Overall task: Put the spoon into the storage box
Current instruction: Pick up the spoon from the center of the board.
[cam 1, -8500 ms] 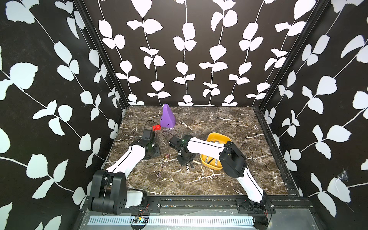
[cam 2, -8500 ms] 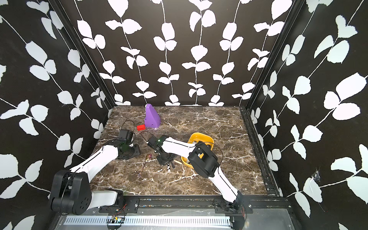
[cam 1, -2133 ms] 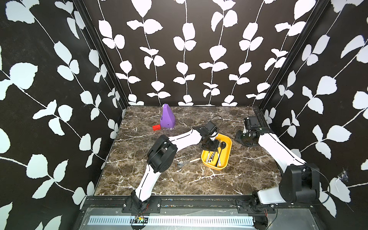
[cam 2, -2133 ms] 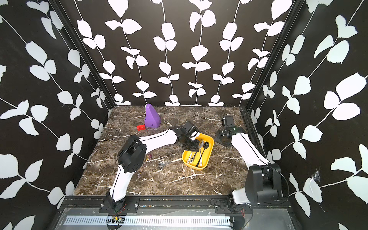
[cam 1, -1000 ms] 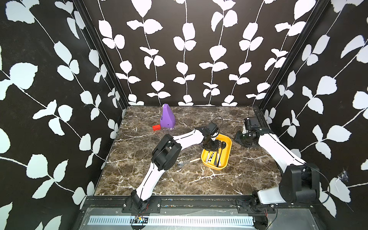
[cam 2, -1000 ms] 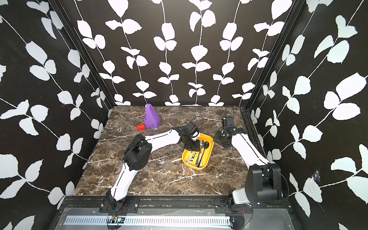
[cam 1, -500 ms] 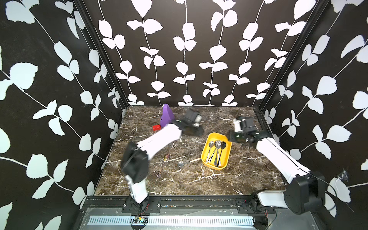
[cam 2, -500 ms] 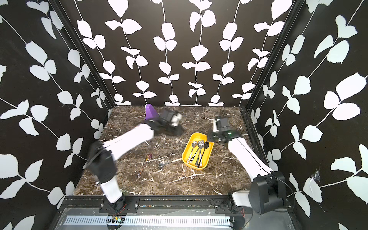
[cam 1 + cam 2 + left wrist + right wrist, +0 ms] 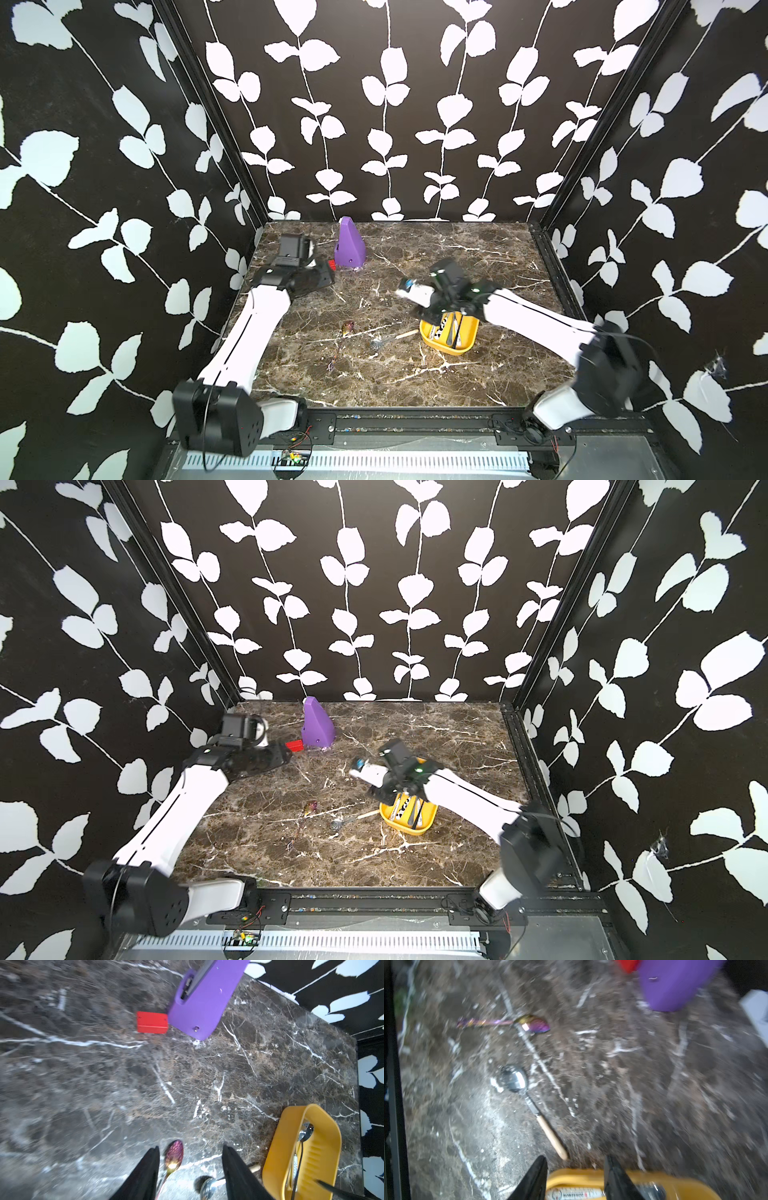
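Yellow plastic, the storage box (image 9: 457,353) sits on the right of the marble table (image 9: 374,382) with spoons (image 9: 305,1132) already lying in it. My left gripper (image 9: 191,1147) has let go and pulled back from the box to the far left; its fingers stand apart, empty. The right gripper (image 9: 575,1156) has swung in over the box's left rim, fingers also spread with nothing between them.

I judge one delivery finished and the right arm next in line. A wood-handled spoon (image 9: 529,1101) lies just beside the box, and a purple-tinted spoon (image 9: 532,1023) further out, both on bare table. The purple wedge (image 9: 349,245) and red block (image 9: 152,1022) stand side by side at the back, blocking nothing.
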Action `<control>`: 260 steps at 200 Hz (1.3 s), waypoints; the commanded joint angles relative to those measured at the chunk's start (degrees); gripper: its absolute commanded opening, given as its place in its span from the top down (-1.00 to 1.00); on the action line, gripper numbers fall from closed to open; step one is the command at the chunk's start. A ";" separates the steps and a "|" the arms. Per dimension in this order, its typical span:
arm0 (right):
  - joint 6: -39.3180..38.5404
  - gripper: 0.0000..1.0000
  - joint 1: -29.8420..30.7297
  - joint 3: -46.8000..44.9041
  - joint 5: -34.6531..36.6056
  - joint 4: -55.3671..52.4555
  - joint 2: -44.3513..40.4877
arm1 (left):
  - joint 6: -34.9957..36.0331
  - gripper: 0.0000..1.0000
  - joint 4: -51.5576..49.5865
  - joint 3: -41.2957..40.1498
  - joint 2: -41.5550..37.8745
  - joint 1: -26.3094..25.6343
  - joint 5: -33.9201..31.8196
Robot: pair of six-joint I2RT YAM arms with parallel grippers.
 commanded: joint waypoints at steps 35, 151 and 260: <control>-14.49 0.05 6.52 10.77 -0.56 -14.05 10.69 | 3.72 -0.15 -6.22 -1.54 -4.99 2.91 -0.10; -15.28 0.07 8.63 17.05 10.27 -17.55 23.09 | 4.93 -0.16 -6.15 -4.38 -6.02 4.57 0.27; -12.70 0.35 9.85 18.60 10.72 -18.08 28.50 | 5.25 -0.16 -5.31 -6.30 -6.40 5.13 0.90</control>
